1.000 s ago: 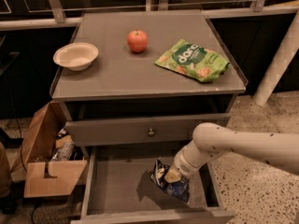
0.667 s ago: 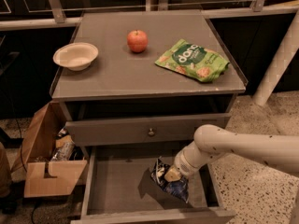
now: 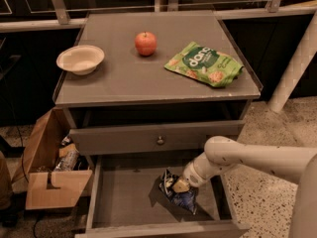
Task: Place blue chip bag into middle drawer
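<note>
The middle drawer (image 3: 124, 192) is pulled open below the cabinet top, showing a flat grey floor. The blue chip bag (image 3: 179, 195) hangs crumpled from my gripper over that floor toward the right side. My white arm reaches in from the right, and the gripper (image 3: 181, 185) sits right on top of the bag inside the drawer.
On the cabinet top stand a white bowl (image 3: 80, 59), a red apple (image 3: 146, 42) and a green "dang" snack bag (image 3: 204, 63). The drawer above (image 3: 160, 140) has a round metal knob. An open cardboard box (image 3: 49, 172) sits on the floor to the left.
</note>
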